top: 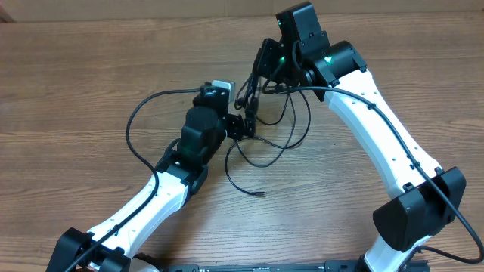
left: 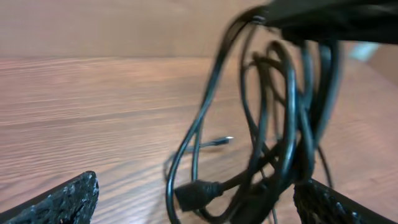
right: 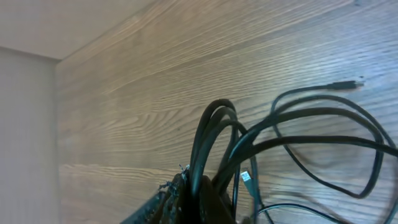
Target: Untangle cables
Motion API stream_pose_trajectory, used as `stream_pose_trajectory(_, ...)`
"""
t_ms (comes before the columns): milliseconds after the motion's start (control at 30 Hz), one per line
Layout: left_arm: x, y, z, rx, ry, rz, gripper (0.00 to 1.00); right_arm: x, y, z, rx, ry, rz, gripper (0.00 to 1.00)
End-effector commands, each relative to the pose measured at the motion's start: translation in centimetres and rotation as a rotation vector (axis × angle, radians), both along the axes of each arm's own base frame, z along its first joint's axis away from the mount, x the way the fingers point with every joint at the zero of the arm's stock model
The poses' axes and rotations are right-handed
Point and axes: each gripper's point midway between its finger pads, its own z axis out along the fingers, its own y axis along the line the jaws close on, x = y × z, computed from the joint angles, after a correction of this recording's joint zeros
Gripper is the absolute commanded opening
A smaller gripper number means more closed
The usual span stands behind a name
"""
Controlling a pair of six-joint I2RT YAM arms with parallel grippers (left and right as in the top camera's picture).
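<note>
The cables (top: 266, 157) are thin black cords in a clump that hangs from my right gripper (top: 262, 72), which is shut on several strands and holds them above the table. Loose loops trail onto the wood, and one small plug end (top: 261, 194) lies toward the front. In the right wrist view the strands (right: 311, 134) rise out of the shut fingers (right: 208, 199). My left gripper (top: 245, 125) is open at the bottom of the clump. In the left wrist view its fingers (left: 196, 193) stand wide apart with the cables (left: 280, 124) and a black plug (left: 198, 194) between them, nearer the right finger.
A thicker black wire (top: 140, 113) belonging to the left arm loops over the wooden table (top: 91, 68) to the left of that arm. The right arm's own wire (top: 393, 125) runs along its white links. A wall edge borders the table at the back.
</note>
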Motion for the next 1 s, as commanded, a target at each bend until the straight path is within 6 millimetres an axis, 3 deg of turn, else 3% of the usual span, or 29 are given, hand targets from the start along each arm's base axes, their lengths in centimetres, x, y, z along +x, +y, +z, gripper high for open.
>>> stream_pose_trajectory(0, 1.2, 2.1, 0.5, -0.025, -0.013, 0.148, 1.00, 0.3, 0.5, 1.5, 0.020, -0.043, 0.035, 0.04)
stream_pose_trajectory(267, 1.3, 3.0, 0.2, -0.015, -0.004, 0.188, 1.00, 0.2, 0.5, 1.5, 0.021, -0.041, 0.036, 0.04)
stream_pose_trajectory(667, 0.9, 8.8, -2.1, 0.123, 0.058, 0.482, 1.00, 0.0, 1.0, 1.6, 0.038, -0.038, 0.066, 0.04)
stream_pose_trajectory(967, 0.6, 9.5, -2.7, 0.155, 0.079, 0.509, 1.00, 0.0, 0.7, 1.5, 0.027, -0.039, 0.072, 0.04)
